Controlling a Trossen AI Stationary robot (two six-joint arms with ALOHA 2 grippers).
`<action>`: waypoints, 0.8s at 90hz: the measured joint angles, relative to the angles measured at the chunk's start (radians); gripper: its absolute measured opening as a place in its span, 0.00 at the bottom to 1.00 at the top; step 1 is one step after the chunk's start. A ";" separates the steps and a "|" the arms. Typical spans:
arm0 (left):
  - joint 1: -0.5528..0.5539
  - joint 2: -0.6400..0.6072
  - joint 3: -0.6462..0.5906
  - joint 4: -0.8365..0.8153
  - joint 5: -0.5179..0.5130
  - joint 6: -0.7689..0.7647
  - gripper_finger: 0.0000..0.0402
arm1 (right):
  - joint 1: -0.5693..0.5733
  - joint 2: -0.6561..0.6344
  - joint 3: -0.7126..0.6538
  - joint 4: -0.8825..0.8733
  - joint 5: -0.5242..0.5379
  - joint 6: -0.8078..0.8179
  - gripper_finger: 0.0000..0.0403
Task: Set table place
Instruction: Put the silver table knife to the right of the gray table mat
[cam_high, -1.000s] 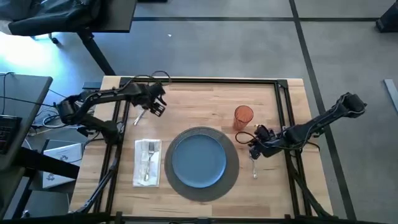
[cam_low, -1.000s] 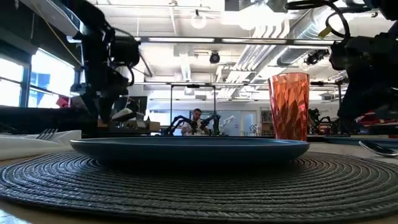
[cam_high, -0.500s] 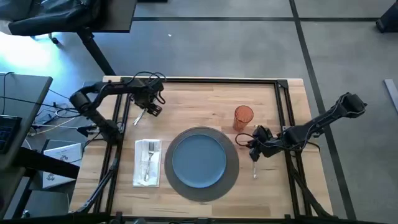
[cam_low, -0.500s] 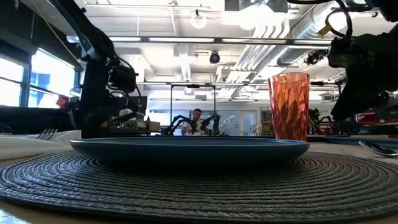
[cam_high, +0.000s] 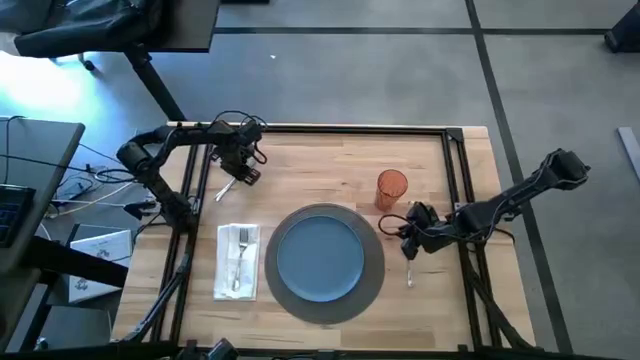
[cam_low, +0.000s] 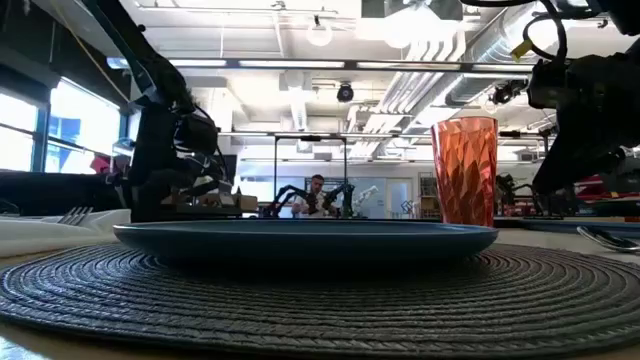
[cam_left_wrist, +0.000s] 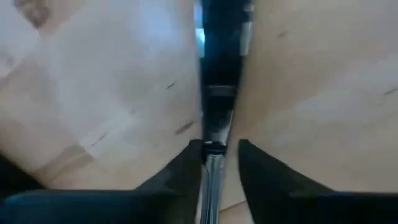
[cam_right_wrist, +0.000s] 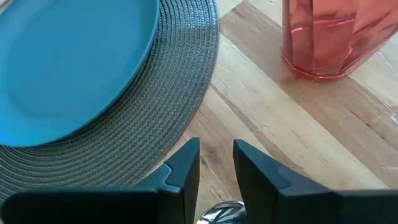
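Left gripper (cam_high: 244, 172) at the far left part of the table (cam_high: 320, 150), over bare planks. Compared with one second ago the left arm has folded back: its elbow now sits higher and nearer the table's far edge, and the gripper has shifted slightly toward that edge. Since half a second ago, only a small further shift.

Left wrist view: fingers (cam_left_wrist: 180, 174) slightly apart, either side of a slim metal utensil handle (cam_left_wrist: 211, 174) with a dark section farther out; contact with the handle cannot be confirmed. High view shows the same utensil (cam_high: 226, 187) as a pale sliver angled on the wood just beside the gripper.

Right gripper (cam_high: 408, 232) just right of the placemat (cam_high: 376, 268), near the orange tumbler (cam_high: 391, 187). Position unchanged from half a second ago; from one second ago it has eased a touch toward the tumbler. Right wrist view: fingers (cam_right_wrist: 186, 168) a narrow gap apart, nothing between them; a shiny spoon bowl (cam_right_wrist: 221, 213) shows below them. Spoon (cam_high: 409, 270) lies on the table right of the placemat, unmoved.

Placemat sits at centre near the table's front edge, blue plate (cam_high: 319, 254) centred on it. White napkin (cam_high: 237, 261) to its left with a fork (cam_high: 240, 256) on top. All four unchanged across the frames.

Low view: a person (cam_low: 316, 193) in the far room, same spot as before.
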 joint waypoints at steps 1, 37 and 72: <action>0.001 0.000 0.000 0.000 0.003 0.004 0.10 | 0.000 0.000 0.000 0.000 0.000 0.000 0.21; -0.063 -0.056 -0.015 0.012 -0.025 0.052 0.04 | 0.000 0.000 0.000 0.000 0.005 0.003 0.21; -0.167 -0.263 -0.016 -0.031 0.054 0.008 0.02 | -0.001 0.000 0.000 0.000 0.025 0.000 0.21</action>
